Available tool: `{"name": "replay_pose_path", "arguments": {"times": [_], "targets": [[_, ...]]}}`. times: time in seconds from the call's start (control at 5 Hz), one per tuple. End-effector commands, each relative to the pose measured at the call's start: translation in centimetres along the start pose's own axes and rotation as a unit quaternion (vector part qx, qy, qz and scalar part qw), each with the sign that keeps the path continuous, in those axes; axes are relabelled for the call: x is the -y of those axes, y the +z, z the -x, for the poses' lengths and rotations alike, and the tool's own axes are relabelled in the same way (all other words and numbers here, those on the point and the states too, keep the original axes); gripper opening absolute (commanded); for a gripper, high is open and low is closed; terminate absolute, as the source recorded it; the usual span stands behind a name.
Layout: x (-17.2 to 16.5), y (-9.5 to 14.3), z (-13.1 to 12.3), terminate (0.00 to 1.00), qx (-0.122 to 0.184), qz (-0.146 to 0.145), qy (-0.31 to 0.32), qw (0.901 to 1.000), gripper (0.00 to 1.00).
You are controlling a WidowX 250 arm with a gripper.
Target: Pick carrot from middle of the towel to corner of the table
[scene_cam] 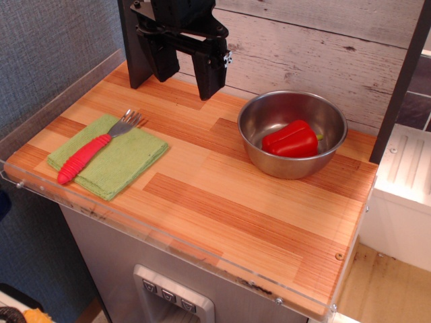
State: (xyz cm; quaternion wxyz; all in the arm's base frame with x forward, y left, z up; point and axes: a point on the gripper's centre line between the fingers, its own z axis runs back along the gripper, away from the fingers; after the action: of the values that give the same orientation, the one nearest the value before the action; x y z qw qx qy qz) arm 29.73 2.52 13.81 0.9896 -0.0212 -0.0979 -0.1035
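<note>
The fork has a long red ribbed handle with silver tines at its far end. It lies diagonally across the light-green towel [128,161], which rests flat on the left part of the wooden table [222,202]. My gripper [185,67] hangs above the back of the table, behind and to the right of the towel. Its two black fingers [210,70] point down with a wide gap between them. It is open and holds nothing.
A steel bowl [256,118] stands at the back right with a blocky red bell pepper [291,140] inside. A clear plastic rim [168,242] edges the table's front and left side. A black post [403,81] rises at the right, by a white appliance.
</note>
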Motion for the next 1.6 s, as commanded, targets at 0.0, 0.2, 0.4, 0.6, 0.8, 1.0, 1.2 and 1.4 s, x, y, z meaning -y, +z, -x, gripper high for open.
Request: {"name": "replay_pose_path", "arguments": {"times": [0.0,0.2,0.4,0.6,0.8,1.0,1.2,1.4], "targets": [[0.0,0.0,0.0,0.0,0.0,0.0,0.0,1.0,1.0],[-2.8,-0.3,2.3,0.0,-0.009,-0.022,0.026,0.9994,1.0],[-5.4,-0.4,4.8,0.0,-0.02,-0.038,0.047,0.998,1.0],[-8.5,-1.1,7.6,0.0,-0.016,-0.052,0.07,0.996,1.0],[-9.8,-2.8,7.6,0.0,-0.03,-0.065,0.067,0.9952,1.0],[-10.8,-3.9,6.7,0.0,-0.029,-0.071,0.059,0.9953,1.0],[-11.6,-4.9,6.1,0.0,-0.031,-0.071,0.063,0.995,1.0],[-12.2,-5.7,6.4,0.0,-0.05,-0.071,0.072,0.9936,1.0]]}}
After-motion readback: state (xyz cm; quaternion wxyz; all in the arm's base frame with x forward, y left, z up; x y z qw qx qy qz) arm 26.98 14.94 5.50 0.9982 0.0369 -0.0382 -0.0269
